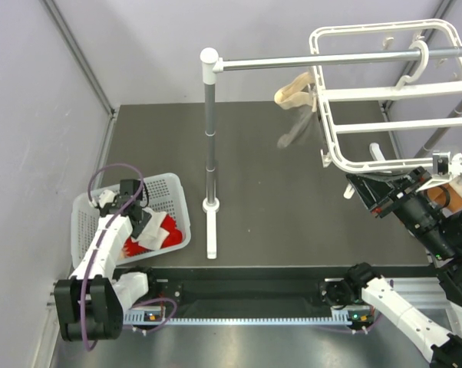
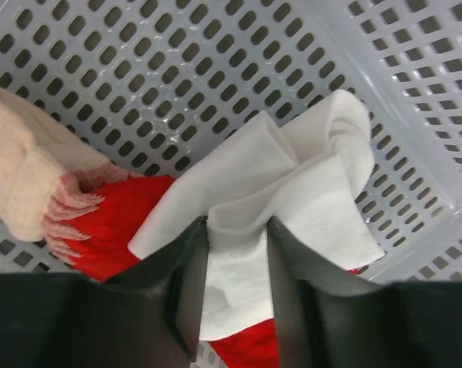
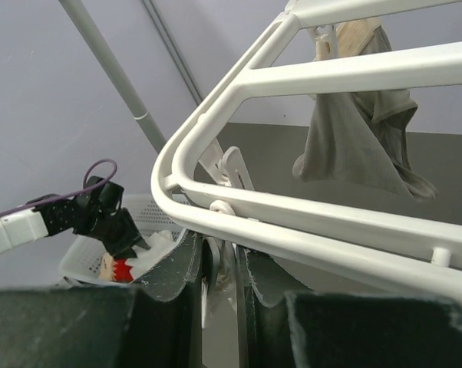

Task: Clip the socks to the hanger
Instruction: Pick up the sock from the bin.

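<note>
Even, soft overhead light, faint shadows. Near edge of wrist views dark and blurry. Mild glare on basket (image 2: 150,115) floor.

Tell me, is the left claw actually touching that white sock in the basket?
Touching. The left wrist view shows the white sock between both fingers of the left gripper.

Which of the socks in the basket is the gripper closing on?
The white sock: the left gripper is closing on its folded middle. The red sock lies beneath it and the beige sock off to the side, neither gripped.
</note>
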Controlling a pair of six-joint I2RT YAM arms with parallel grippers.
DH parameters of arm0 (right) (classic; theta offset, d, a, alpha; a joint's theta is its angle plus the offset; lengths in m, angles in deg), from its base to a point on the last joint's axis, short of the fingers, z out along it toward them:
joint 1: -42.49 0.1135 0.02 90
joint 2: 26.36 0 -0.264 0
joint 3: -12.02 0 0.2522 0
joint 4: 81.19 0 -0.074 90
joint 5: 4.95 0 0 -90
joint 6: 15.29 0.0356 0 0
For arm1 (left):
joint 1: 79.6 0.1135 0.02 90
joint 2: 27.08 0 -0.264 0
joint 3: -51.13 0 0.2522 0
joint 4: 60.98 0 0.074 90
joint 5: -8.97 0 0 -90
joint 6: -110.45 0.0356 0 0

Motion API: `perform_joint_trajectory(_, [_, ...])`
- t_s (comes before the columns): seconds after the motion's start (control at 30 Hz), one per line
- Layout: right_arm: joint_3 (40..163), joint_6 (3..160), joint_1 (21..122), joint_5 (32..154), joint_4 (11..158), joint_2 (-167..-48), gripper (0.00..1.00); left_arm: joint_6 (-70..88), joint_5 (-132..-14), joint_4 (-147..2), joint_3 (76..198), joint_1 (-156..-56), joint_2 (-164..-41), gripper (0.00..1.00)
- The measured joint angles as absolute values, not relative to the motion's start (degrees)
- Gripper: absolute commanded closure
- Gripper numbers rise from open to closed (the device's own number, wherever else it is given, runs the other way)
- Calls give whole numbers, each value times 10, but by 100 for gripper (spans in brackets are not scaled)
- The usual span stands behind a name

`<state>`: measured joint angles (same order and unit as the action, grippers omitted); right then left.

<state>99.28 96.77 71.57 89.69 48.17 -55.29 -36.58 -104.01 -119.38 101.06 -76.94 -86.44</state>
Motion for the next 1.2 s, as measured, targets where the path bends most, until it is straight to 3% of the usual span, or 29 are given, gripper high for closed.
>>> perform_joint_trajectory(0.2, [993, 968, 716, 897, 482, -553, 100, -353, -1027, -1171, 1008, -769, -848, 100])
perform_joint_trajectory(0.57, [985, 970, 716, 899, 482, -553, 100, -264, -944, -1180, 1086, -769, -759, 100])
perform_joint_trajectory(0.87, [985, 969, 716, 910, 481, -557, 100, -184, -627, -1091, 1130, -770, -599, 100])
perform_joint_trajectory(1.03, [985, 968, 716, 917, 475, -561, 100, -234, -421, -919, 1082, -789, -568, 100])
perform_joint_trajectory(1.2, [985, 968, 716, 924, 474, -564, 100, -297, -318, -799, 1048, -862, -587, 100])
